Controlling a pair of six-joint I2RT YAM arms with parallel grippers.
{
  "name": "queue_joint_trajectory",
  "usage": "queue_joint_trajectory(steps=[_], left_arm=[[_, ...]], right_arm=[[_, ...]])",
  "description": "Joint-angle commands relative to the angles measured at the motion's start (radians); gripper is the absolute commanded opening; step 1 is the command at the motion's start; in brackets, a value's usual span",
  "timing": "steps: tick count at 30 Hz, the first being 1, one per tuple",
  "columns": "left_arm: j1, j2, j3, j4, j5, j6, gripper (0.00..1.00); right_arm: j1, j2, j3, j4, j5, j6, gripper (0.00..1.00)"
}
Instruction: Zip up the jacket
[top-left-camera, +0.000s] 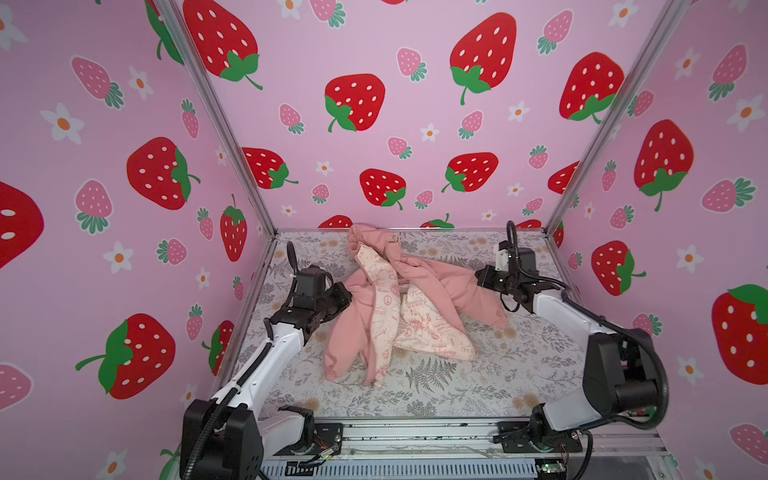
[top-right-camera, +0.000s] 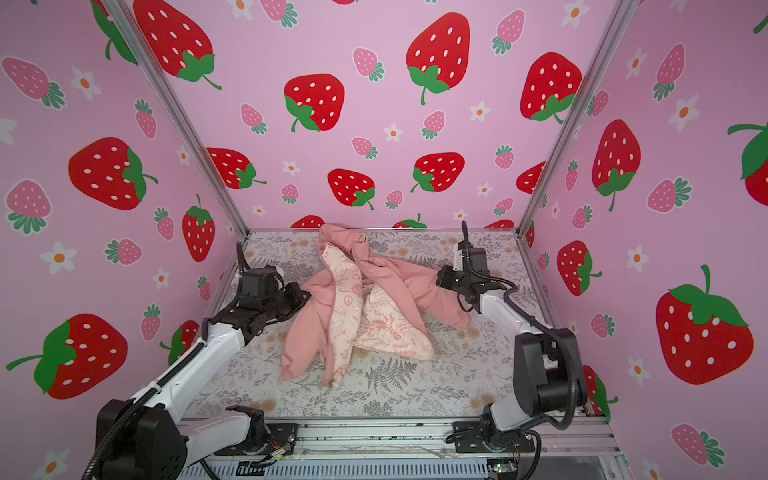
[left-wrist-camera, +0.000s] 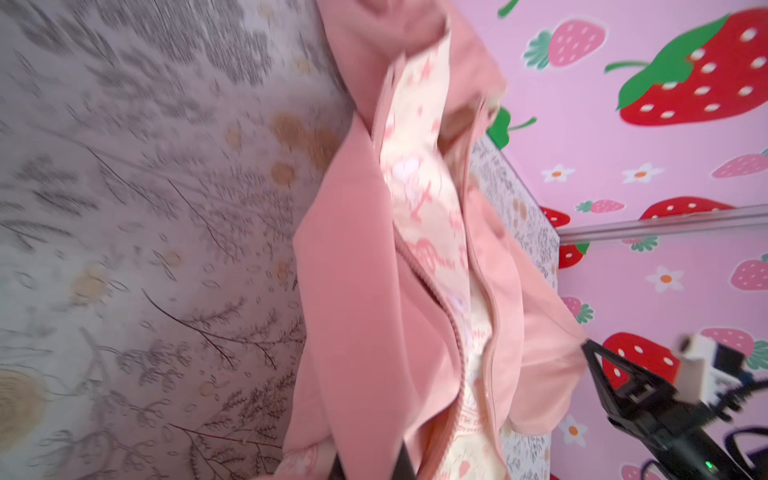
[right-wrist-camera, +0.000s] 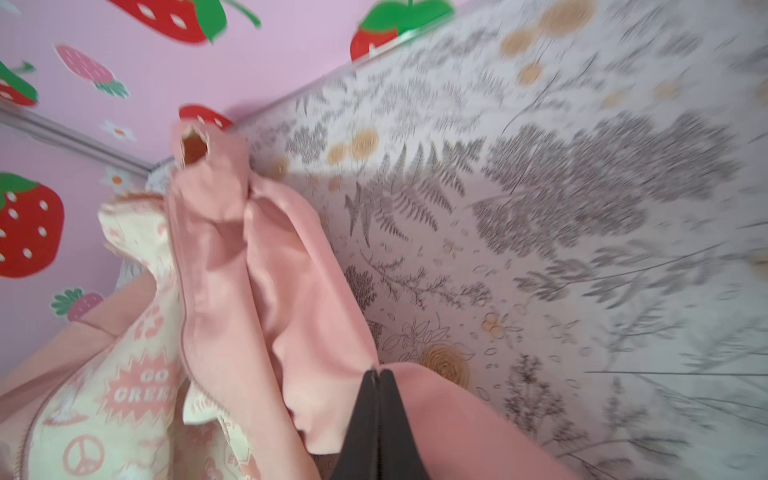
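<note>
Small salmon-pink hooded fabric jacket (top-left-camera: 386, 307) lies mid-table, unzipped, hood against the back wall (top-left-camera: 415, 137), hem frontward. Both the left gripper (top-left-camera: 348, 296) and right gripper (top-left-camera: 478, 275) are clamped onto its sides; bare floral mat (top-left-camera: 440, 401) up front.

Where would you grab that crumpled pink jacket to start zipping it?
Likely the lower front edge beside the zipper, coming from the near side of the table. The jacket lies open with its hood at the far side, so the hem and zipper ends point toward the near side.

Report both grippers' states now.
Left gripper: closed, pinching the jacket.
Right gripper: closed, pinching the jacket's pink fabric.
</note>
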Motion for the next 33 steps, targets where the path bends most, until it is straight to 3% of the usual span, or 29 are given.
queue_joint_trajectory(steps=[1,7,13,14,16,17,19,20,23,27,33], left_arm=[[0.077,0.005,0.110,-0.192,-0.031,0.119,0.00],[0.110,0.106,0.235,-0.277,-0.065,0.201,0.00],[0.109,0.244,0.304,-0.254,-0.058,0.221,0.02],[0.110,0.263,0.315,-0.263,-0.054,0.226,0.11],[0.110,0.281,0.327,-0.286,-0.071,0.234,0.39],[0.110,0.271,0.321,-0.287,-0.080,0.237,0.47],[0.110,0.227,0.300,-0.290,-0.098,0.243,0.65],[0.109,0.201,0.296,-0.296,-0.131,0.249,0.67],[0.099,0.128,0.298,-0.349,-0.158,0.270,0.67],[0.007,0.035,0.272,-0.384,-0.160,0.289,0.68],[-0.135,0.100,0.156,-0.343,-0.159,0.282,0.70]], right_arm=[[-0.064,-0.103,0.027,-0.108,0.074,-0.012,0.00],[-0.088,-0.100,0.187,-0.276,0.222,-0.059,0.00],[-0.088,0.112,0.257,-0.280,0.150,-0.053,0.00],[-0.088,0.141,0.267,-0.288,0.140,-0.054,0.06],[-0.087,0.169,0.278,-0.301,0.135,-0.058,0.35],[-0.087,0.159,0.271,-0.297,0.135,-0.056,0.45],[-0.077,0.103,0.248,-0.284,0.171,-0.049,0.59],[-0.067,0.075,0.244,-0.284,0.195,-0.048,0.61],[0.005,0.001,0.259,-0.300,0.267,-0.047,0.65],[0.213,-0.004,0.306,-0.289,0.323,-0.027,0.66],[0.452,0.224,0.439,-0.211,0.276,0.043,0.67]])
